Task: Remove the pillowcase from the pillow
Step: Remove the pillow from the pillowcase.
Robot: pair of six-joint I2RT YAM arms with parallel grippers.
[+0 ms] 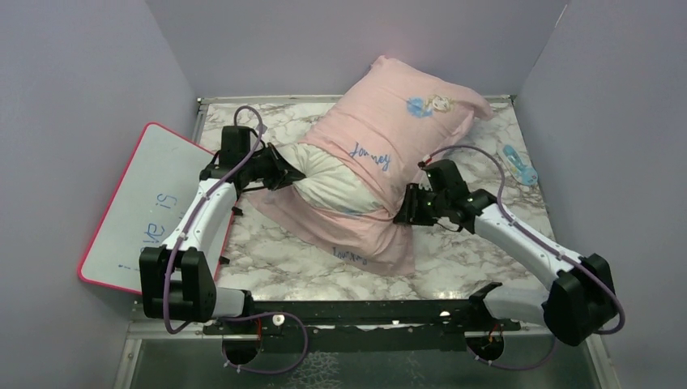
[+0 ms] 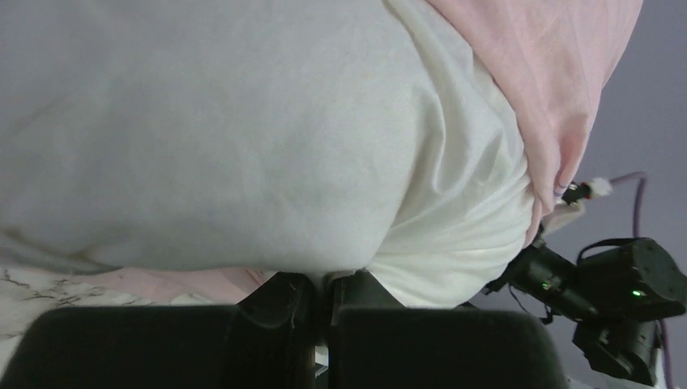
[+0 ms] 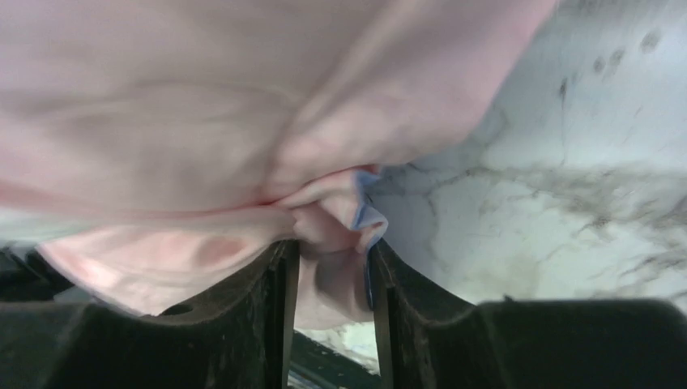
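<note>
The pillowcase point(image 1: 397, 130), pale pink side up with a small princess print, covers the far part of the pillow and lies diagonally on the table. The white pillow point(image 1: 328, 185) bulges out of its open near-left end. My left gripper point(image 1: 281, 174) is shut on a pinch of the white pillow point(image 2: 243, 138), its jaws almost together at the fold point(image 2: 330, 279). Pink pillowcase point(image 2: 551, 73) shows beyond it. My right gripper point(image 1: 405, 212) is opening around the bunched pink, blue-edged hem of the pillowcase point(image 3: 324, 162), which fills the gap between the fingers point(image 3: 332, 259).
A pink-edged whiteboard point(image 1: 138, 211) leans at the table's left side. A small blue object point(image 1: 518, 166) lies at the right. Grey walls close in the back and sides. Bare marble tabletop point(image 1: 462, 267) shows near the front. The right arm's wrist point(image 2: 624, 300) shows in the left wrist view.
</note>
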